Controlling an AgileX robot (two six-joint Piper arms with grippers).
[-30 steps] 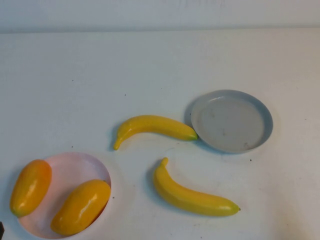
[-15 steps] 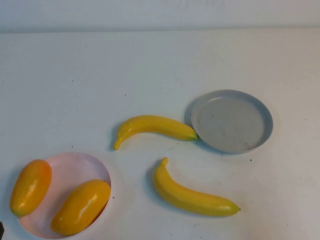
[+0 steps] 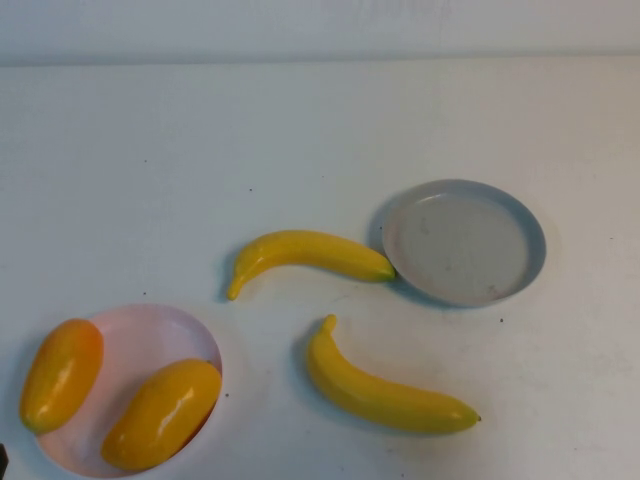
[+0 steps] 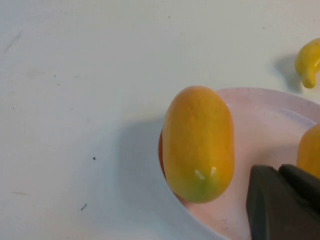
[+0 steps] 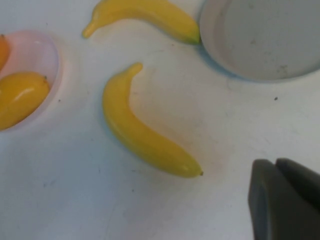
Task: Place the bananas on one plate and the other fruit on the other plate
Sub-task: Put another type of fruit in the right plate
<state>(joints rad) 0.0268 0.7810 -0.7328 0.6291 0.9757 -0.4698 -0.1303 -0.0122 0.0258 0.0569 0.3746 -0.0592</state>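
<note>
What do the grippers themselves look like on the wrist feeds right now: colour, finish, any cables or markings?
Little shows. The left gripper appears in the left wrist view as dark grey, matte finger pieces with rounded edges, above the pale pink plate. The right gripper looks the same in the right wrist view: dark grey, smooth, blocky. No cables, labels or markings are visible on either.

You're looking at a plain white table [image 3: 150,170] with a few tiny dark specks, evenly lit with soft shadows, meeting a pale wall [image 3: 300,25] along its far edge.
</note>
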